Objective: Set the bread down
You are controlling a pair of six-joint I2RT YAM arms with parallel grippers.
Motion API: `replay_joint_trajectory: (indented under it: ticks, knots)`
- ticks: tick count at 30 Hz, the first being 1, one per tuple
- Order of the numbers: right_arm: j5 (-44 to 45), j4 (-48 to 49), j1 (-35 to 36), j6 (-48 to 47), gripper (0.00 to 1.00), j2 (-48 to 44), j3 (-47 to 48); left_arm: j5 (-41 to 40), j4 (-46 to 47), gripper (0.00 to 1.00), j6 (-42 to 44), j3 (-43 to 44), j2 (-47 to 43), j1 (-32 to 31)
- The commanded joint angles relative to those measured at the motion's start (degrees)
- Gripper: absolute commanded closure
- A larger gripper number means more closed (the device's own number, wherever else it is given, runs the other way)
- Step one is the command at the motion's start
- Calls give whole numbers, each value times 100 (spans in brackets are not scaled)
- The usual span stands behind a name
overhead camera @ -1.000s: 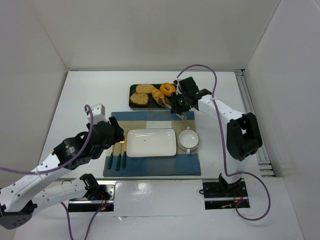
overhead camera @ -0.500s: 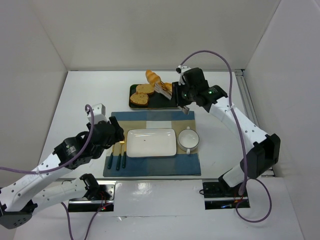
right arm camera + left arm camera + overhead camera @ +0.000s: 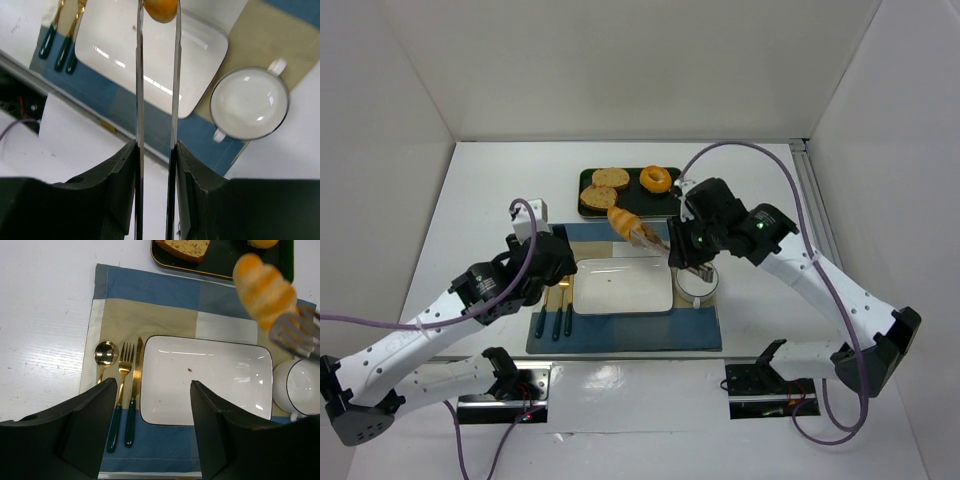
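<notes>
one bread (image 3: 625,224), two toast slices (image 3: 600,197), one donut (image 3: 655,179)

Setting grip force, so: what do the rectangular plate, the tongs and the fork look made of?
Rectangular plate: probably glazed white ceramic, going by its glossy highlights and thin dark rim. Tongs: metal, seemingly steel; thin, silvery-grey slotted blades. Fork: shiny gold-toned metal head; dark teal handle, perhaps enamel or plastic, cannot tell which.

Plate (image 3: 210,385) and cup (image 3: 248,102) are glossy white glaze; the mat (image 3: 150,315) is matt cloth; cutlery (image 3: 125,354) shines gold metal; tongs (image 3: 296,335) are polished metal; bread (image 3: 264,290) looks smooth, ridged.
</notes>
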Motion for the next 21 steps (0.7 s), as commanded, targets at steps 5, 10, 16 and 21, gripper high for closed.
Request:
replay_joint_trajectory:
  ticks: [5, 10, 16, 21]
  knots:
    - [-12, -705, 931, 943, 66, -446, -611, 82, 430, 27, 153, 247, 132, 278]
    - [514, -837, 1800, 1260, 66, -218, -753, 144, 614, 27, 206, 194, 132, 331]
    - [656, -767, 2048, 1366, 66, -77, -1094, 197, 615, 27, 206, 194, 79, 384]
    - [735, -529, 2048, 1419, 66, -77, -1315, 197, 615, 27, 206, 141, -53, 384]
